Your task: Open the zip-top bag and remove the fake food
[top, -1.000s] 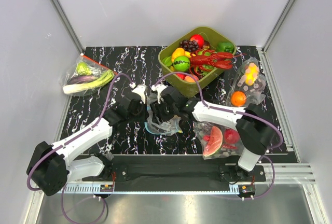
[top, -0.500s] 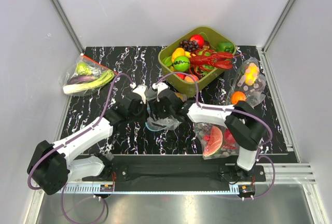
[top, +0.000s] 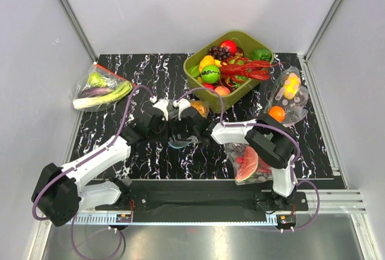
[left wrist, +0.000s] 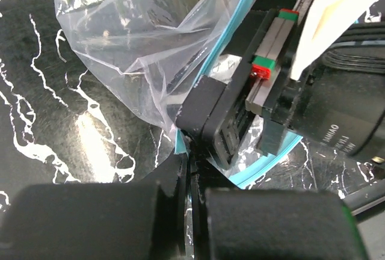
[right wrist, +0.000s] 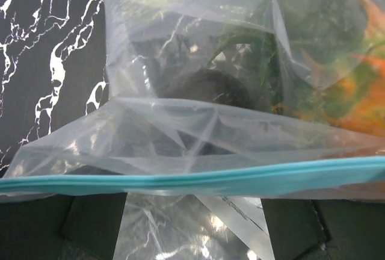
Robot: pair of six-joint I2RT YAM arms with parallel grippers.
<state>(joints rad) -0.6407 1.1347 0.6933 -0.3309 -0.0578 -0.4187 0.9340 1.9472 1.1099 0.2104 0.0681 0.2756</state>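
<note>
The zip-top bag [right wrist: 192,133] lies crumpled mid-worktop [top: 144,76], near and left of the green bin [top: 267,61], with the fake food [right wrist: 204,94] bunched at its far end. With only one grip on it, a pull would likely drag the whole bag instead of parting the teal strip. The left hand [left wrist: 187,170] is pressed together, pinching the strip. The right hand [right wrist: 192,224] is spread, and the strip lies across it ungripped.

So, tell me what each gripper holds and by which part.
Left gripper is shut on the bag at its teal zip strip. Right gripper is open astride the bag's mouth, gripping nothing.
</note>
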